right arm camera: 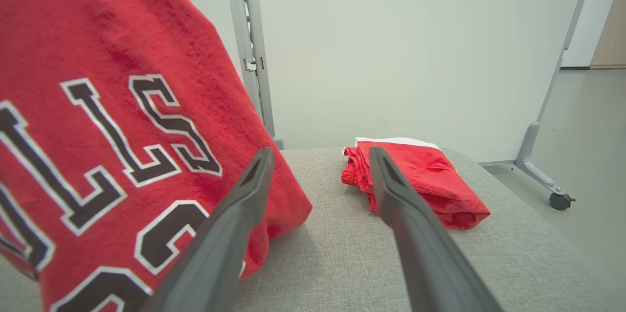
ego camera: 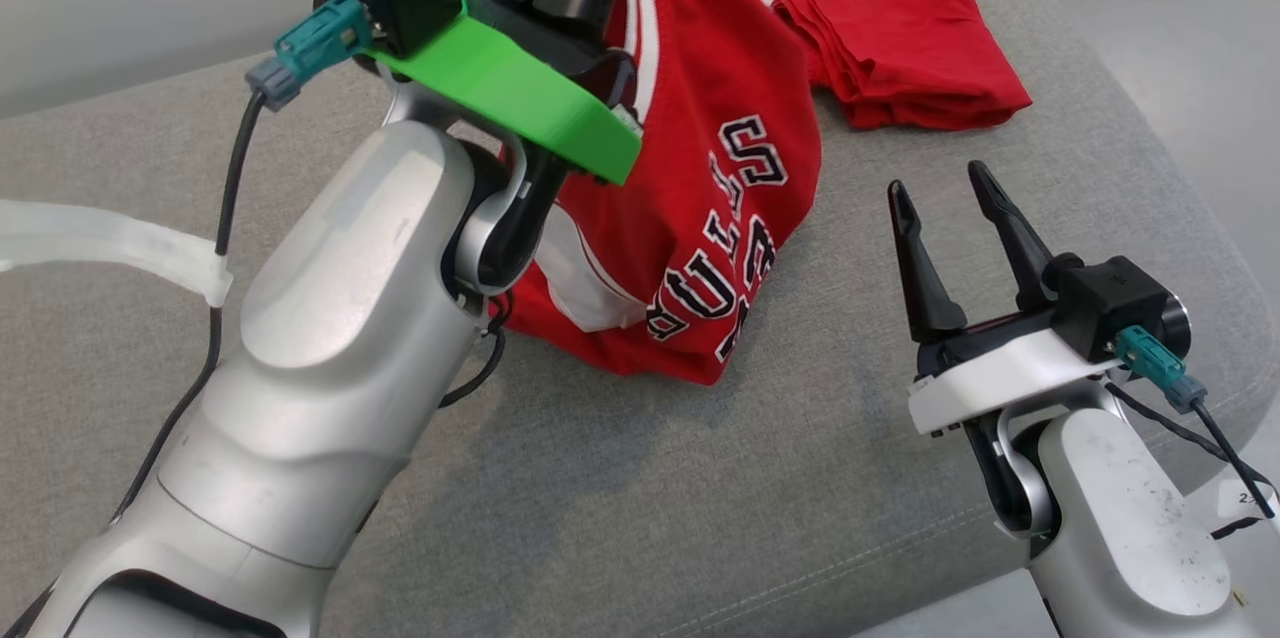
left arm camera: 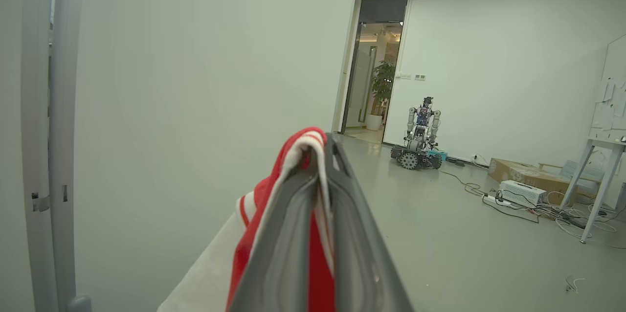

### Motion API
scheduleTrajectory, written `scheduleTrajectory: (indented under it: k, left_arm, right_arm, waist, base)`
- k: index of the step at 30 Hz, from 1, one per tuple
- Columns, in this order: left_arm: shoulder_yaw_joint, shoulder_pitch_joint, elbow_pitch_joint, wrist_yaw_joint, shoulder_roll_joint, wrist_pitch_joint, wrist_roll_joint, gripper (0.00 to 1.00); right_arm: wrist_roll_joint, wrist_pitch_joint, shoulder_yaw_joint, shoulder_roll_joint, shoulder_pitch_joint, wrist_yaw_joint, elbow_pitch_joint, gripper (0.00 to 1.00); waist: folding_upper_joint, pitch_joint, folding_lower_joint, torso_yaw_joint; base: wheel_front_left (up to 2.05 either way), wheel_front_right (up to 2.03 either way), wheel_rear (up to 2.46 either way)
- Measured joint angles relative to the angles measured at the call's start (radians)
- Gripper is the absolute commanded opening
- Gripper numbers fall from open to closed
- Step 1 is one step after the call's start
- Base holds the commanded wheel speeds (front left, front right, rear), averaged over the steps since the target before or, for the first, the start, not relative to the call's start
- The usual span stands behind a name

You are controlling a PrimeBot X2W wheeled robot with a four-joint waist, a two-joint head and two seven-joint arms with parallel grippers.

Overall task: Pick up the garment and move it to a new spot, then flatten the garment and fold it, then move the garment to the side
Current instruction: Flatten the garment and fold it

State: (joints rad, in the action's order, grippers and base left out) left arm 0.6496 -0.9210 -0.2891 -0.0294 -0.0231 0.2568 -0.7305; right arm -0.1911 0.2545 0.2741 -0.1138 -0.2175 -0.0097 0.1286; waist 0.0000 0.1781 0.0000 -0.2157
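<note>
Left fingers (left arm camera: 303, 189) pinch the red jersey (ego camera: 720, 218) by its trim at upper centre; its hem rests on the grey bench (ego camera: 600, 518). Raise it clear before moving. Right fingers (ego camera: 918, 263) stand wide, empty.

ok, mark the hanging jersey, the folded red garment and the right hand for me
hanging jersey (ego camera: 665, 218), head view, red cloth left of the lettering.
folded red garment (ego camera: 900, 48), head view, its top face.
right hand (ego camera: 935, 176), head view, midway between its open fingertips.
</note>
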Motion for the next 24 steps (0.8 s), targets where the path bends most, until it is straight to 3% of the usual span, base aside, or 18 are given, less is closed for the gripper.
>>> scheduleTrajectory:
  k: [5,8,11,14,18,22,24]
  left_arm:
    - [-0.022,0.007,-0.075,0.026,-0.005,-0.001,0.049,0.0]
    - [-0.083,-0.067,-0.026,0.031,-0.007,-0.001,0.107,0.0]
    - [-0.115,-0.197,0.124,0.006,-0.006,0.001,0.109,0.0]
    - [-0.038,-0.224,0.169,-0.044,0.001,0.008,0.072,0.0]
    - [0.1,-0.029,0.075,-0.068,0.003,0.003,0.044,0.0]
    - [0.148,0.159,-0.002,-0.068,-0.012,-0.017,0.034,0.0]
    - [0.156,0.299,-0.047,-0.068,-0.065,-0.017,0.007,0.0]
  right_arm:
    - [0.001,0.0,0.011,0.011,-0.002,0.001,0.004,1.0]
    - [0.007,0.0,0.022,0.016,-0.005,0.01,0.013,1.0]
    - [0.007,0.0,0.018,0.016,-0.004,0.009,0.013,1.0]
    - [0.007,0.0,-0.008,0.011,-0.004,0.006,0.01,1.0]
    - [0.007,0.0,-0.036,-0.007,-0.002,-0.006,0.003,1.0]
    - [0.007,0.0,-0.048,-0.013,0.0,-0.011,-0.003,1.0]
    - [0.007,0.0,-0.05,-0.014,0.0,-0.011,-0.007,1.0]
  waist:
    - [0.0,0.007,0.0,0.006]
    - [0.0,0.003,0.0,0.002]
    - [0.0,-0.001,0.0,-0.001]
    - [0.0,0.003,0.0,0.007]
    - [0.0,0.012,0.0,0.028]
    - [0.0,0.018,0.0,0.05]
    - [0.0,0.024,0.0,0.074]
  base:
    - [0.0,0.0,0.0]
    - [0.0,0.0,0.0]
    - [0.0,0.0,0.0]
    - [0.0,0.0,0.0]
    - [0.0,0.0,0.0]
    - [0.0,0.0,0.0]
    - [0.0,0.0,0.0]
